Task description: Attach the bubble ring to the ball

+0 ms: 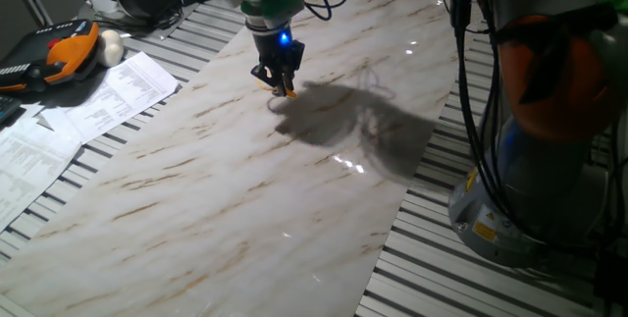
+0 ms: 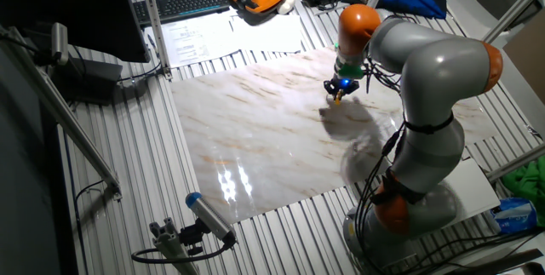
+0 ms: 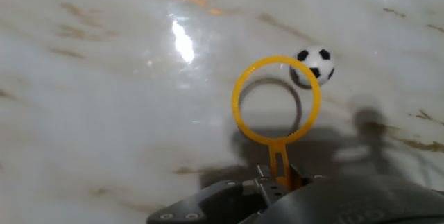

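Note:
In the hand view my gripper (image 3: 277, 184) is shut on the short orange handle of the yellow-orange bubble ring (image 3: 279, 156). The loop stands out ahead of the fingers, just above the marble board. The tiny black-and-white ball (image 3: 318, 63) lies on the board at the loop's far right rim, partly behind it and outside the loop's opening. In one fixed view the gripper (image 1: 283, 85) hangs low over the far middle of the board with an orange bit at its tips. It also shows in the other fixed view (image 2: 338, 94). The ball can't be made out in either fixed view.
The marble board (image 1: 226, 199) lies on a slatted metal table. Printed papers (image 1: 93, 101), an orange-and-black pendant (image 1: 54, 54) and a larger off-white ball (image 1: 111, 46) lie at the far left. The arm's base (image 1: 545, 170) stands at the right. A keyboard (image 2: 183, 2) lies beyond the board.

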`<state>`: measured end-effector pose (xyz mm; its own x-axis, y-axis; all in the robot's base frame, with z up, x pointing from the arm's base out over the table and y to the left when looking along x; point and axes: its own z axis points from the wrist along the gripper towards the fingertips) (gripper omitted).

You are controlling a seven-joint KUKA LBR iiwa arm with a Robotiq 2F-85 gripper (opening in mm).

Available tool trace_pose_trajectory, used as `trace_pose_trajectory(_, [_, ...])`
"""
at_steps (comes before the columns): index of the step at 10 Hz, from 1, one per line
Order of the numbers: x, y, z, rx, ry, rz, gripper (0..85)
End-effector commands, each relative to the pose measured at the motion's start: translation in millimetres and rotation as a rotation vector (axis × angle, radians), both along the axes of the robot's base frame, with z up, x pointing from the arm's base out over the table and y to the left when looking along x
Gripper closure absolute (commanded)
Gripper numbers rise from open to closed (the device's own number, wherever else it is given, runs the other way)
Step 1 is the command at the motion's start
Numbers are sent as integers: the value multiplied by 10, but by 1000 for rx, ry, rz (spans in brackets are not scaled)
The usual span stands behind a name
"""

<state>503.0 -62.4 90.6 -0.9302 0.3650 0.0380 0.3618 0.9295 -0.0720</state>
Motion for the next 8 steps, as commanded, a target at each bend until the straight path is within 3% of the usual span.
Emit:
trace_pose_trajectory(1, [-1, -4, 1, 8, -32, -15, 850])
trace_pose_trajectory(2, [-1, -4, 1, 2, -52, -20, 850])
trace_pose_trajectory(3, [-1, -4, 1, 5, -51, -13, 850])
trace_pose_trajectory(4, [17, -60, 14, 10, -33, 2, 850])
trace_pose_trajectory(8, [175, -414, 22, 35, -7, 24, 850])
